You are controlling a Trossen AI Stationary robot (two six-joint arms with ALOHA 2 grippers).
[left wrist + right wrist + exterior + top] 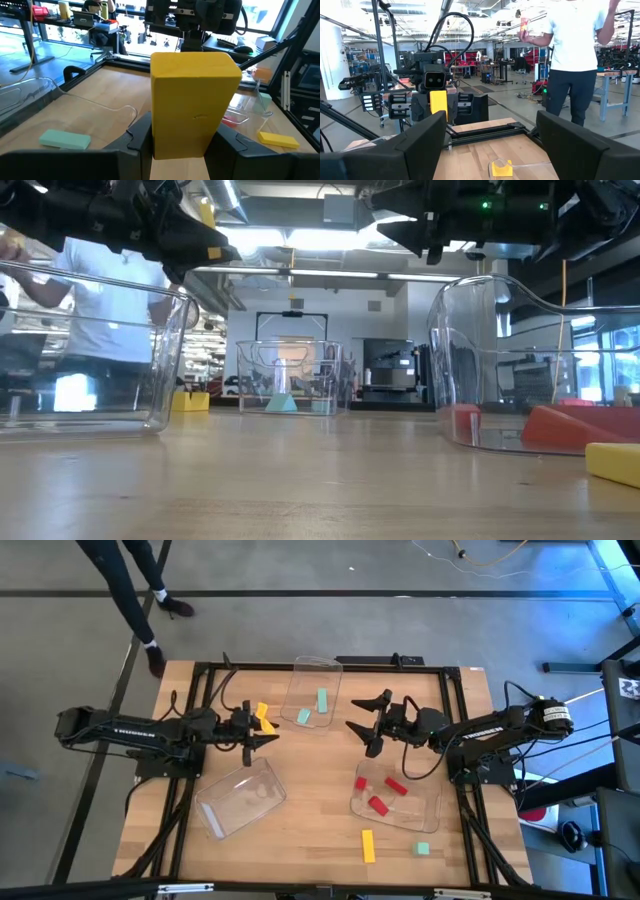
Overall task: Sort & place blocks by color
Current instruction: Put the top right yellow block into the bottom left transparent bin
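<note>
We see three clear plastic trays on the pale wooden table (300,830): the far tray (312,692) holds two mint green blocks (322,700), the right tray (395,802) holds three red blocks (396,786), and the left tray (241,797) holds nothing. The left gripper (268,738) is clamped on a yellow bar (192,102), lifted above the table between the far tray and the left tray; its wrist view fills with the bar's smooth, matte face, pinched between two dark fingers (137,137). Another yellow block (262,711) lies on the wood just beside that gripper. The right gripper (358,714) hangs in the air just right of the far tray, its jaws spread wide and holding nothing. A loose yellow block (368,846) and a loose mint cube (423,850) sit near the table's front edge, outside the trays. Only the high view shows these trays' contents together; the right wrist and low views show a person (575,55) in a white shirt standing beyond the table.
</note>
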